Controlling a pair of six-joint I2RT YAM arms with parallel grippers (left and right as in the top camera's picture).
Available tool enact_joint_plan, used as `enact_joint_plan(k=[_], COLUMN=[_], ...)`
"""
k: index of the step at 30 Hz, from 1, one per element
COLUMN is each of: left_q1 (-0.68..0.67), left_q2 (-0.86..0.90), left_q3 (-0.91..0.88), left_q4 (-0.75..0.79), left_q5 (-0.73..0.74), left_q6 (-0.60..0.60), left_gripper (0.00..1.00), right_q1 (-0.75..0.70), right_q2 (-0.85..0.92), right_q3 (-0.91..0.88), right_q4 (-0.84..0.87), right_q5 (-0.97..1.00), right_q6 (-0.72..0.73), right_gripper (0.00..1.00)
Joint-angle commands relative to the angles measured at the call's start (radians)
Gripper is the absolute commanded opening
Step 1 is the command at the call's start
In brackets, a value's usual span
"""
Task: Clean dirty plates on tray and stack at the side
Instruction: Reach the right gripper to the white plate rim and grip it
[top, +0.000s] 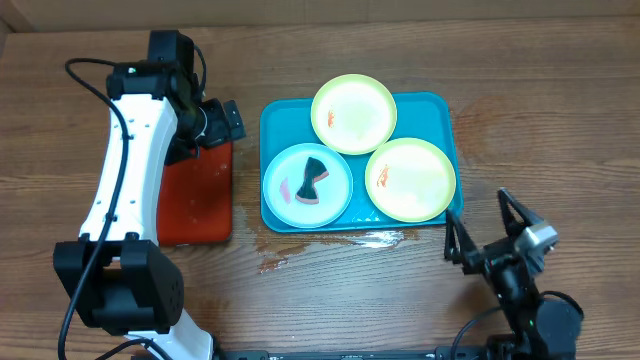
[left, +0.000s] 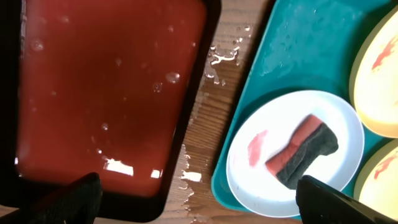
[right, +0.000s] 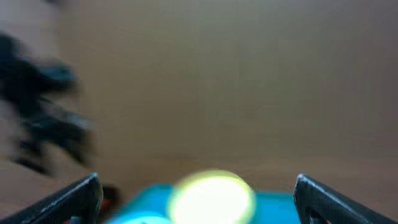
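Wet in patches, the wooden tabletop (top: 560, 120) carries the teal tray (top: 278, 116) near its middle, long axis running side to side in the overhead view, with a smaller red tray (top: 197, 195) just beside it. All three plates lie flat and face up inside the teal tray: one yellow plate (top: 353, 113) at the far edge, the other yellow plate (top: 410, 179) toward the right arm's side, and the blue plate (top: 335, 186) toward the left arm's. Being round, they point nowhere in particular. I'd judge them light, stiff plastic, likely slick once wet, and best pinched at the raised rim. A sponge (top: 316, 181) rests on the blue plate, its length slanted across it; it looks soft and squashy. The left tool (left: 199, 183) hangs spread wide over the gap between the trays, and the right tool (top: 483, 222) hovers spread and empty near the teal tray's near right corner.
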Motion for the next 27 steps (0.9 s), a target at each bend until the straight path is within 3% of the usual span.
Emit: enact_joint_plan(k=[1, 3, 5, 8, 10, 11, 15, 19, 20, 21, 22, 24, 27], left_q1=[-0.01, -0.016, -0.017, -0.016, -0.016, -0.016, -0.017, -0.017, -0.017, -0.017, -0.017, -0.017, -0.017], left_q2=[0.014, 0.014, 0.014, 0.014, 0.014, 0.014, 0.014, 0.014, 0.014, 0.014, 0.014, 0.014, 0.014], left_q3=[-0.02, -0.023, -0.023, -0.023, -0.023, -0.023, -0.022, -0.022, -0.023, -0.023, -0.023, -0.023, -0.023], left_q4=[0.011, 0.012, 0.013, 0.014, 0.013, 0.013, 0.021, 0.02, 0.02, 0.02, 0.02, 0.021, 0.027], left_q5=[0.016, 0.016, 0.016, 0.016, 0.027, 0.03, 0.031, 0.031, 0.031, 0.03, 0.03, 0.03, 0.031], left_q6=[-0.021, -0.021, -0.021, -0.021, -0.021, -0.021, -0.022, -0.021, -0.021, -0.021, -0.021, -0.021, -0.021], left_gripper=[1.0, 1.0, 1.0, 1.0, 1.0, 1.0, 1.0, 1.0, 1.0, 1.0, 1.0, 1.0, 1.0], right_q1=[-0.003, -0.003, -0.004, -0.004, -0.004, -0.004, -0.001, -0.001, 0.0, 0.01, 0.024, 0.078, 0.198], right_q2=[-0.01, -0.009, 0.002, 0.079, 0.244, 0.328, 0.679, 0.971, 1.036, 1.107, 1.171, 1.281, 1.413], right_q3=[-0.01, 0.01, 0.084, 0.292, 0.526, 0.613, 0.893, 1.025, 1.033, 1.033, 1.033, 1.033, 1.035], right_q4=[0.236, 0.422, 0.409, 0.048, -0.36, -0.485, -0.784, -0.831, -0.799, -0.734, -0.686, -0.642, -0.668], right_q5=[-0.184, -0.182, -0.151, -0.176, -0.178, -0.178, -0.236, -0.606, -0.695, -0.776, -0.803, -0.756, -0.435], right_q6=[0.291, 0.348, 0.344, 0.22, 0.056, 0.002, -0.047, 0.037, 0.044, 0.071, 0.108, 0.138, 0.174], right_gripper=[1.0, 1.0, 1.0, 1.0, 1.0, 1.0, 1.0, 1.0, 0.98, 0.88, 0.87, 0.88, 0.88])
